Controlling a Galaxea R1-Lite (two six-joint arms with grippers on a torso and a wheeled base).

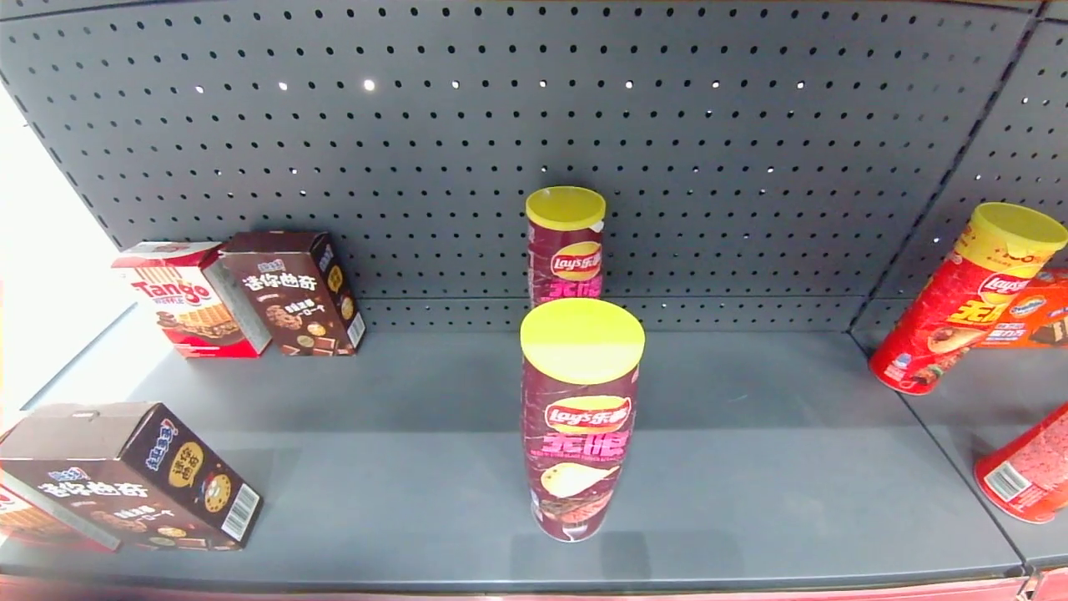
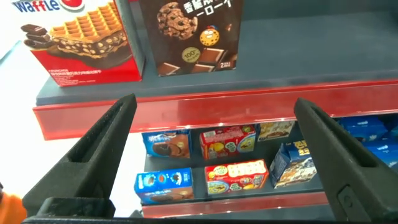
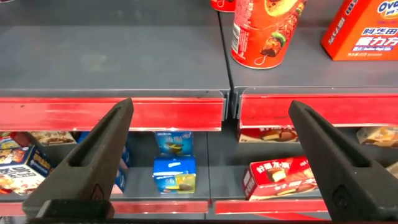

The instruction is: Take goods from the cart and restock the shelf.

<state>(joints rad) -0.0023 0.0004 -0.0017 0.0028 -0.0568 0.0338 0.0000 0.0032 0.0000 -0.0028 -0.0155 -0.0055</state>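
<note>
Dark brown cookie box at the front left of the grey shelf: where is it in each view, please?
Head view: the dark brown cardboard cookie box is at lower left, near the grey metal shelf's front edge.
Left wrist view: beyond the jaws, just above the red front strip, beside a red waffle box.
Right wrist view: not in it.
Shared landmark: that red front strip, in all three views.

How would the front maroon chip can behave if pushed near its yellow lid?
The front maroon can stands upright, tall and narrow, so a push near the lid would probably tip it. Once down, its round body would likely roll on the flat shelf.
</note>
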